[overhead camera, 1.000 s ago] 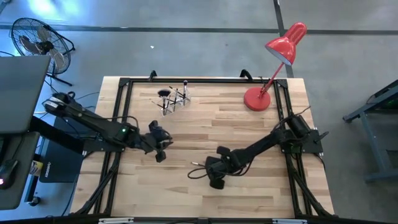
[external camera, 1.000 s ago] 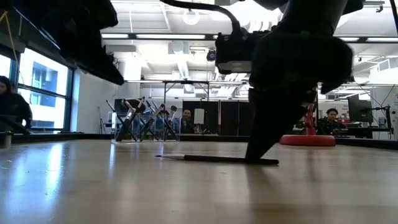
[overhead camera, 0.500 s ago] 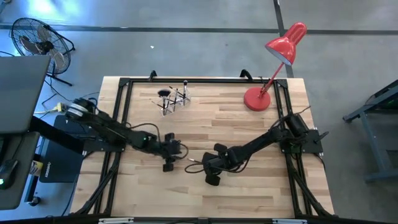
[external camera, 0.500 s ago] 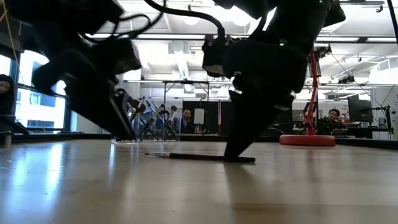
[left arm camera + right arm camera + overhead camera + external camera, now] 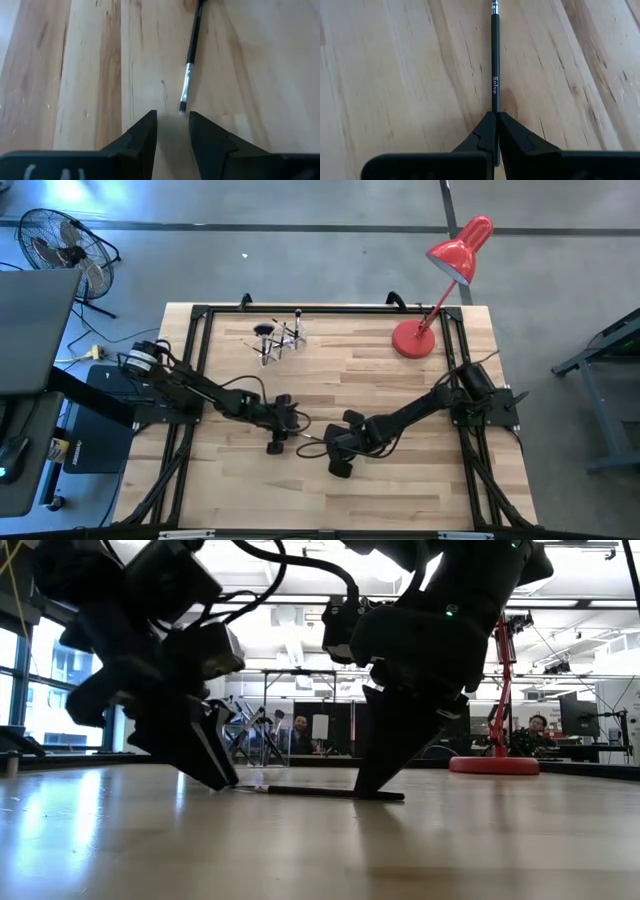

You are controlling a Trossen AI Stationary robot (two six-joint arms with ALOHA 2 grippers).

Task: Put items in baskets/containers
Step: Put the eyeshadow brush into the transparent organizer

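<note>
Right gripper (image 5: pixel 495 120): fingers pinched on the handle end of one makeup brush (image 5: pixel 494 60), which lies flat on the table (image 5: pixel 400 470) at mid-board.
Left gripper (image 5: pixel 172 122): part open, empty, just short of the brush tip.
Clear holder (image 5: pixel 278 340): eleven o'clock, well apart, already stocked.
Step, judged: handover. Next: left closes, right lets go.

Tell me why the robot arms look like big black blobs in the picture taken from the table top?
In the low view bright ceiling lights and windows shine from behind, so the left gripper and right gripper show as dark silhouettes, and the table reflects a pale sheen. In the right wrist view the brush is evenly lit, its white lettering readable.
</note>
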